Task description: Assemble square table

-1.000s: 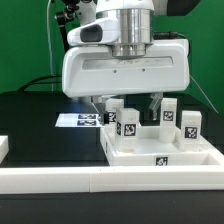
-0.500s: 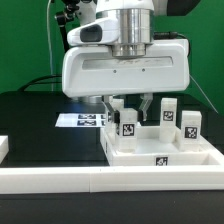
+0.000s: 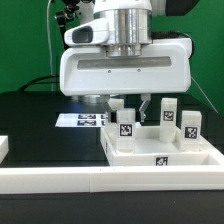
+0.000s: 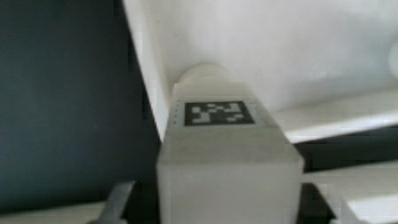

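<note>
The square tabletop [image 3: 150, 157] lies on the black table at the exterior view's right, raised rim up. Several short white tagged legs stand on it. My gripper [image 3: 128, 108] hangs straight down over the slab's left part, one finger on each side of the nearest leg [image 3: 126, 126], and is shut on it. In the wrist view that leg [image 4: 221, 140] fills the middle with its tag facing the camera. It sits between my gripper's [image 4: 221, 205] dark fingers [image 4: 125, 200]. The slab [image 4: 302, 50] lies beyond it.
Two more legs [image 3: 167, 113] [image 3: 189, 125] stand on the slab's right part, and another [image 3: 116, 103] stands behind the held one. The marker board [image 3: 78, 120] lies flat left of the slab. A long white border bar [image 3: 90, 180] runs along the front.
The fingers have closed in from both sides onto the leg. The hand has turned slightly. The leg and slab stay in place.
</note>
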Controlling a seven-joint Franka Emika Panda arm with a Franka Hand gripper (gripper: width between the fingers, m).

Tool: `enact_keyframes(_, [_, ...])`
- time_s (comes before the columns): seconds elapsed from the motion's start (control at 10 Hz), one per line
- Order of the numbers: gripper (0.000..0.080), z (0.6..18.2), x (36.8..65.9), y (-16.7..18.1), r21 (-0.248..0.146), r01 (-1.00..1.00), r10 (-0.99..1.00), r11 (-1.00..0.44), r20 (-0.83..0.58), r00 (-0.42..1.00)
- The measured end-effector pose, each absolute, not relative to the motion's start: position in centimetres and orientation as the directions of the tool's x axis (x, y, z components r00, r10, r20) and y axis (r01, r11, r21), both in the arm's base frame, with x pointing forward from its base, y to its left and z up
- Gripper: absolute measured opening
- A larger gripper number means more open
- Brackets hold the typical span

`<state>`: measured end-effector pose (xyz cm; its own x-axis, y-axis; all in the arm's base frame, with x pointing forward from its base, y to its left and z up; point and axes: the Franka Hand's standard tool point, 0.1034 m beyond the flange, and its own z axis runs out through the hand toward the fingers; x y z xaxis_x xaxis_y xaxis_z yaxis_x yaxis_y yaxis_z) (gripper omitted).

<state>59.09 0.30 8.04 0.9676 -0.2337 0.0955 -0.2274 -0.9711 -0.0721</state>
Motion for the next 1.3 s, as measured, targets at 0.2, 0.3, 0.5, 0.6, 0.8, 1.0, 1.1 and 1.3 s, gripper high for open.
enact_keyframes(0.2, [0.0290, 7.99, 59.05, 0.16, -0.093, -0.418, -0.425, -0.904, 0.088, 0.901])
enact_keyframes(0.3, [0.0290, 7.98, 59.03, 0.05, -0.101, -0.509, -0.517, -0.855, 0.078, 0.852])
enact_keyframes(0.5, [0.0290, 7.96, 59.01, -0.06, -0.111, -0.642, -0.650, -0.759, 0.061, 0.758])
enact_keyframes(0.6, [0.0290, 7.94, 58.98, -0.15, -0.116, -0.729, -0.737, -0.674, 0.047, 0.674])
enact_keyframes(0.8, [0.0290, 7.87, 58.95, -0.28, -0.122, -0.827, -0.835, -0.549, 0.026, 0.550])
enact_keyframes(1.0, [0.0290, 7.84, 58.93, -0.40, -0.122, -0.923, -0.930, -0.364, -0.001, 0.367])
enact_keyframes(1.1, [0.0290, 7.85, 58.87, -0.38, -0.116, -0.956, -0.961, -0.270, -0.019, 0.274])
enact_keyframes(1.3, [0.0290, 7.83, 58.79, -0.29, -0.108, -0.986, -0.990, -0.127, -0.041, 0.132])
